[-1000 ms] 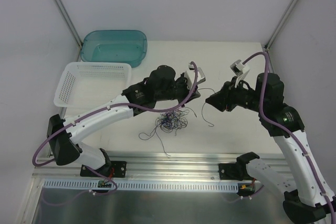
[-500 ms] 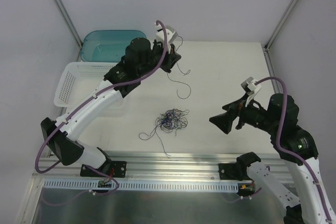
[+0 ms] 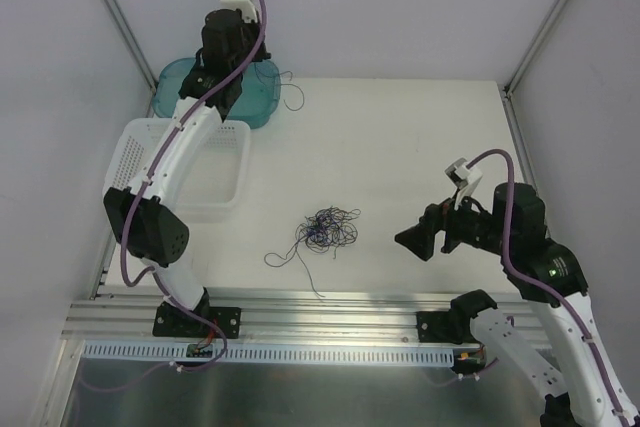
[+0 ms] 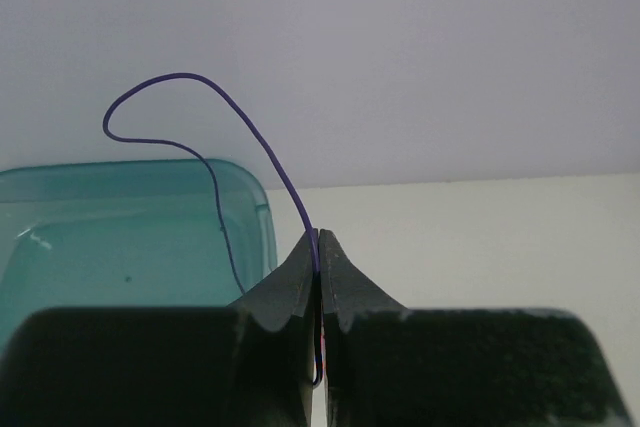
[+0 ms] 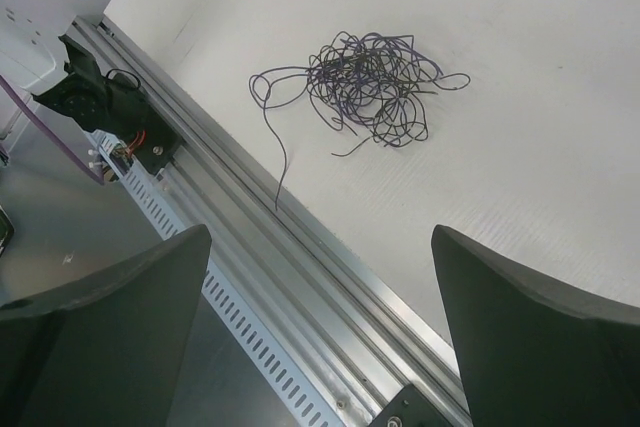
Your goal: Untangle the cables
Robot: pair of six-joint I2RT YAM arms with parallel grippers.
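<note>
A tangle of thin dark cables (image 3: 328, 230) lies on the white table, near its front edge; the right wrist view shows the tangle (image 5: 370, 82) with loose ends trailing toward the rail. My left gripper (image 3: 252, 79) is at the back left by the teal bin (image 3: 215, 87). In its wrist view the left gripper (image 4: 320, 239) is shut on a single purple cable (image 4: 180, 77) that loops up and hangs over the bin (image 4: 120, 237). My right gripper (image 3: 412, 239) hovers right of the tangle, apart from it. The right gripper (image 5: 320, 232) is open, with nothing between its fingers.
A white mesh basket (image 3: 180, 162) sits at the left, just in front of the teal bin. An aluminium rail (image 3: 330, 312) runs along the near edge, also seen as a rail (image 5: 300, 247) under the right gripper. Grey walls close in the back and sides.
The left arm swung from the table's middle to the back left, carrying one cable to the teal bin. The right gripper opened and drew back toward the near right.
</note>
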